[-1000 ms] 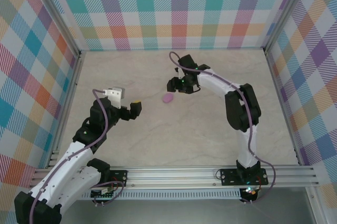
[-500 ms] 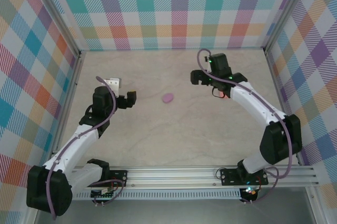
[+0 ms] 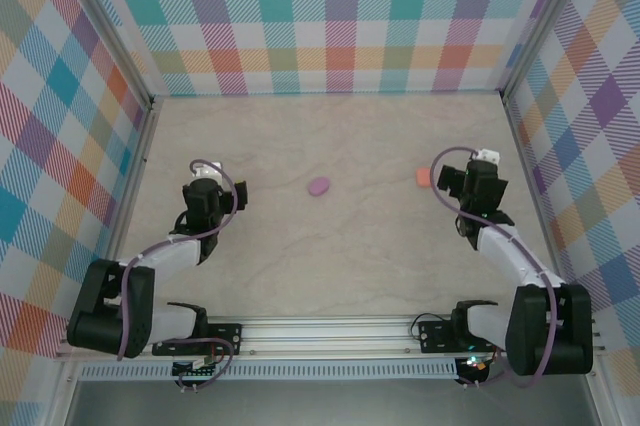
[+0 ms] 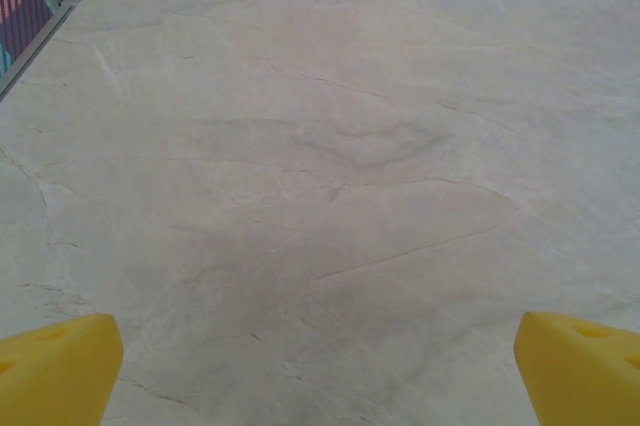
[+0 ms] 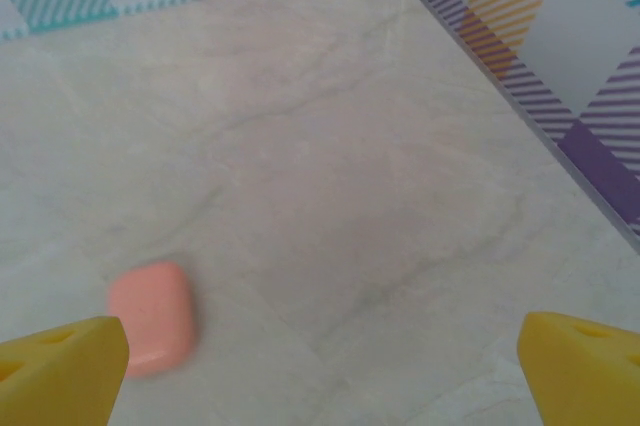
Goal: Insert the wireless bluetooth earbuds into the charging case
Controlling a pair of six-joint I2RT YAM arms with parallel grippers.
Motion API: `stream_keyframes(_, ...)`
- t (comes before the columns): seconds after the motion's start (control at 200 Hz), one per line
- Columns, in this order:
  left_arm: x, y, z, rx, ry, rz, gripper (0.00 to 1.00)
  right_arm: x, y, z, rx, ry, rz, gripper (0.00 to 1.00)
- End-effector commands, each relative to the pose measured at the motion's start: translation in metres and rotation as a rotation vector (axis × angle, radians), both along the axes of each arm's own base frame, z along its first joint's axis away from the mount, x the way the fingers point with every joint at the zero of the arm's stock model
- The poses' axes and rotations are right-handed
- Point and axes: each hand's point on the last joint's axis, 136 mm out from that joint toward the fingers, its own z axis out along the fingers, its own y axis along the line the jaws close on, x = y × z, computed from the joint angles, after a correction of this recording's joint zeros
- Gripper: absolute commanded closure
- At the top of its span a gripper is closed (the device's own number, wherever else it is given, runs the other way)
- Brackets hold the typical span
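The left arm (image 3: 165, 251) and right arm (image 3: 505, 246) have drawn back toward the near corners of the worktop (image 3: 350, 266), while the purple charging case (image 3: 319, 187) has stayed at its middle. The right jaws gape empty near the orange charging case (image 5: 152, 318) right of the middle; the left jaws stand wide, holding nothing.

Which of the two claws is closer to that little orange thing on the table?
Right. The right gripper is just to the orange case's right, not touching it; the left gripper is far off to its left, beyond the purple case.
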Motion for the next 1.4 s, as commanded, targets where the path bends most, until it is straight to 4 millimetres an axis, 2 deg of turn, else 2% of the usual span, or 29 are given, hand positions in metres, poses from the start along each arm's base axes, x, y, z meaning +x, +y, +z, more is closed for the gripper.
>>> stream_keyframes(0.0, 0.010, 0.007, 0.014, 0.003, -0.107, 0.026, 0.00, 0.018, -0.005, 0.026, -0.065, -0.139, 0.024, 0.00)
stream_keyframes(0.16, 0.012, 0.006, 0.001, 0.002, -0.119, 0.012, 0.00, 0.031, 0.008, 0.010, -0.027, -0.164, 0.111, 0.00)
stream_keyframes(0.285, 0.018, 0.008, -0.008, -0.009, -0.120, 0.024, 0.00, 0.040, 0.017, 0.016, -0.010, -0.212, 0.163, 0.00)
stream_keyframes(0.395, 0.024, 0.010, -0.022, -0.009, -0.092, 0.042, 0.00, 0.041, 0.029, 0.018, 0.000, -0.222, 0.235, 0.00)
stream_keyframes(0.475, 0.025, 0.016, -0.027, -0.024, -0.069, 0.066, 0.00, 0.033, 0.032, 0.015, 0.045, -0.217, 0.232, 0.00)
stream_keyframes(0.585, 0.029, 0.018, -0.028, -0.055, -0.058, 0.050, 0.00, 0.018, 0.032, -0.009, 0.069, -0.180, 0.223, 0.00)
stream_keyframes(0.61, 0.029, 0.017, -0.029, -0.057, -0.055, 0.048, 0.00, 0.019, 0.029, -0.008, 0.055, -0.205, 0.213, 0.00)
stream_keyframes(0.71, 0.029, 0.018, -0.028, -0.056, -0.057, 0.048, 0.00, 0.021, 0.010, -0.024, 0.076, -0.217, 0.082, 0.00)
stream_keyframes(0.755, 0.029, 0.018, -0.028, -0.057, -0.056, 0.049, 0.00, 0.025, 0.009, -0.029, 0.078, -0.215, 0.074, 0.00)
stream_keyframes(0.925, 0.029, 0.018, -0.028, -0.057, -0.057, 0.050, 0.00, 0.034, 0.015, -0.032, 0.074, -0.178, 0.112, 0.00)
stream_keyframes(1.18, 0.029, 0.018, -0.028, -0.057, -0.059, 0.050, 0.00, 0.025, 0.024, -0.029, 0.078, -0.233, 0.171, 0.00)
stream_keyframes(1.3, 0.029, 0.018, -0.028, -0.057, -0.058, 0.048, 0.00, 0.034, 0.025, -0.033, 0.076, -0.185, 0.178, 0.00)
stream_keyframes(1.395, 0.029, 0.018, -0.028, -0.055, -0.057, 0.049, 0.00, 0.038, 0.034, -0.035, 0.063, -0.168, 0.224, 0.00)
